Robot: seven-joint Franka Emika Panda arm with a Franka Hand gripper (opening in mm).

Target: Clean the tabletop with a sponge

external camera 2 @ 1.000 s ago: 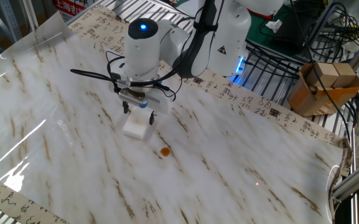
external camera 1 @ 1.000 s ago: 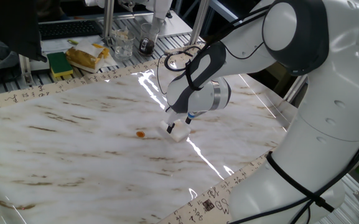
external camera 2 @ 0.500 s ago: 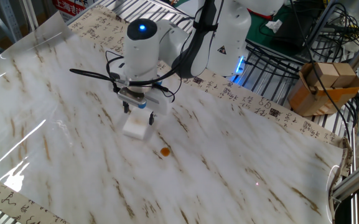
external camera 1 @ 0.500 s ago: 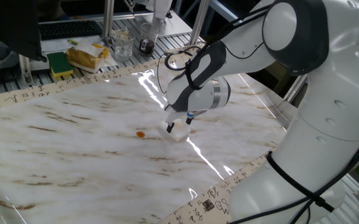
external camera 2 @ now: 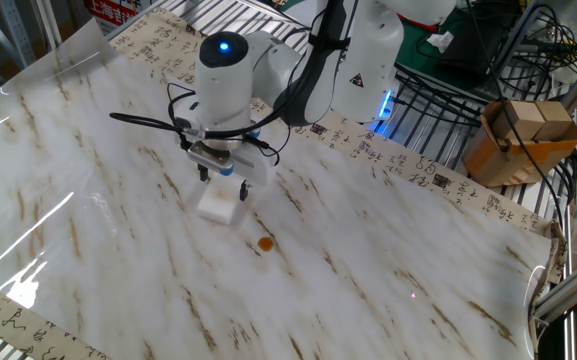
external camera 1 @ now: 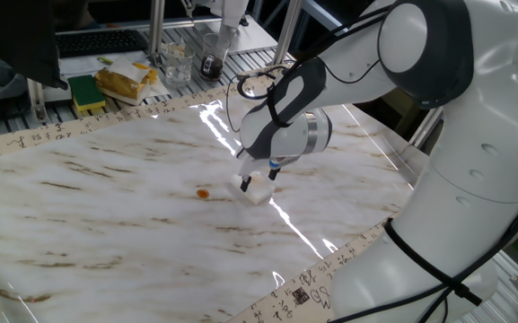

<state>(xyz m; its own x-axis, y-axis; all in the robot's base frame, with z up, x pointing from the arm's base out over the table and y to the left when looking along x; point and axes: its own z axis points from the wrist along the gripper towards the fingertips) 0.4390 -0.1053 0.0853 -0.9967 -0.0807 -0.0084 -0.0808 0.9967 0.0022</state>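
1. The pincer [external camera 1: 258, 178] [external camera 2: 223, 183] points down at the bench, its two dark fingers apart, one on each side of the top of the sponge [external camera 1: 256, 190] [external camera 2: 218, 205]; whether the pads press the sponge or only stand beside it cannot be told.
2. The sponge is a small white block sitting flat on the tabletop [external camera 1: 106, 215] [external camera 2: 388, 270], roughly in the middle of the sheet.
3. A small orange spot [external camera 1: 203, 192] [external camera 2: 265, 243] lies on the marble-look surface near the sponge but apart from it.
4. Above the pincer, the white and grey wrist carries a lit blue ring on its top, seen in the other fixed view, and thin black cables loop around it.
5. The tabletop is glossy white with brown streaks and bright glare lines, and a beige band [external camera 1: 52, 135] [external camera 2: 408, 165] printed with black characters runs along its edges.
6. Beyond the far band in one fixed view, a green-and-yellow sponge [external camera 1: 86, 91] lies beside a crumpled wrapper [external camera 1: 126, 81] on a slatted metal surface, with a clear glass [external camera 1: 177, 63] near them.
7. In the other fixed view, a cardboard box [external camera 2: 516, 140] stands off the bench's corner among black cables.
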